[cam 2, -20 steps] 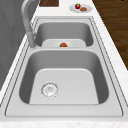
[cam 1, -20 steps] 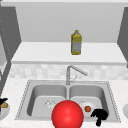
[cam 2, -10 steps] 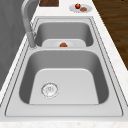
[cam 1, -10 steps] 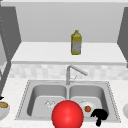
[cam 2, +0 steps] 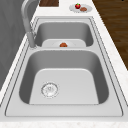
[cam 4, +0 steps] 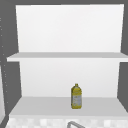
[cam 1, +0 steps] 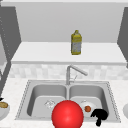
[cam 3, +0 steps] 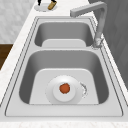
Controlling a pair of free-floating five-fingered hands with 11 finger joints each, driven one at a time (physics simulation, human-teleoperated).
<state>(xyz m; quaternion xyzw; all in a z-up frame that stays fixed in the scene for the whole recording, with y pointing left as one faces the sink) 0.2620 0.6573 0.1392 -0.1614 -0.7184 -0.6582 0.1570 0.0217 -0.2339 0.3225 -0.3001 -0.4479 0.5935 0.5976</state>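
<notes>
Above the sink [cam 1: 110,100], on the lower shelf [cam 1: 50,53], stood a yellow bottle [cam 1: 76,43], upright and well apart from everything below. Between the two basins rose the faucet [cam 1: 71,72], its spout angled over the right basin. At the front, a big red ball [cam 1: 67,114] covered part of the sink's near rim and stood just beside my right hand [cam 1: 100,115]. On the counter to the left sat a bowl [cam 1: 3,111] with something tan in it; my left hand [cam 1: 1,99] showed as a dark sliver at that edge, and I could not tell how its fingers stood.

My right hand hovered at the right basin's front edge, fingers curled loosely and holding nothing. Nearest to it lay a white plate [cam 3: 65,90] on the basin floor, beside the drain, with a small round orange-red piece of food [cam 3: 65,88] at its middle — plain and untouched.

Since half a second before, only my left hand had shifted a little — right hand, plate and ball all kept their places.
</notes>
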